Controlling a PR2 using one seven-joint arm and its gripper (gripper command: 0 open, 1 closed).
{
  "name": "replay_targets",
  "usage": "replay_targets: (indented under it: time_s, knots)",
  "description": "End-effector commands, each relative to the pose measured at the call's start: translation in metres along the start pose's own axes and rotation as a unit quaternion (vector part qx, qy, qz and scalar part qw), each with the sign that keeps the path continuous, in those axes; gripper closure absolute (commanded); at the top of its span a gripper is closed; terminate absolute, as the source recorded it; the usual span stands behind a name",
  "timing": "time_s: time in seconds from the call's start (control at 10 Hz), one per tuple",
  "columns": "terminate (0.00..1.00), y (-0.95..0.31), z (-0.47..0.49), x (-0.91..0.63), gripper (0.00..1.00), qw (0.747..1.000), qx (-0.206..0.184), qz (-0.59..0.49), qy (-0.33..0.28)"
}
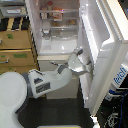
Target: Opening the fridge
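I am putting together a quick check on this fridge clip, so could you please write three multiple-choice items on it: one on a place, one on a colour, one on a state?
1. Where does the tan wooden cabinet stand in the exterior view?
A. Left of the fridge
B. Right of the fridge
C. On top of the fridge

2. What colour is the inside of the upper door?
A. Black
B. White
C. Red

3. What is the state of the upper door?
A. Fully shut
B. Removed
C. Swung open

Answers:
1 A, the cabinet's drawers fill the exterior view's left edge beside the fridge.
2 B, the door's liner and shelves show white.
3 C, the shelved interior is exposed, and the door stands out to the exterior view's right, with the gripper at its inner edge; its jaws are too blurred to read.
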Motion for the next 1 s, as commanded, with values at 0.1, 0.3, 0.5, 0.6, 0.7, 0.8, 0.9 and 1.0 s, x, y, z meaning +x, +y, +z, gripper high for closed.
replay_targets:
  time_s: [0.1,0.3,0.5,0.6,0.7,0.8,0.9,1.0]
  knots:
    - [0.0,-0.587,0.221,0.081,0.0,0.948,-0.073,-0.293,-0.097]
    - [0.0,-0.628,0.191,0.105,0.0,0.943,-0.09,-0.311,-0.079]
    - [0.0,-0.593,0.14,0.138,0.0,0.955,-0.075,-0.28,-0.057]
    - [0.0,-0.535,0.104,0.117,0.0,0.956,-0.071,-0.279,-0.056]
    - [0.0,-0.493,0.096,0.086,0.0,0.953,-0.073,-0.286,-0.063]
    - [0.0,-0.423,0.08,0.019,0.0,0.944,-0.083,-0.311,-0.074]
    - [0.0,-0.304,0.047,-0.08,0.0,0.949,-0.084,-0.29,-0.085]
    - [0.0,-0.265,0.036,-0.105,0.0,0.955,-0.089,-0.269,-0.083]
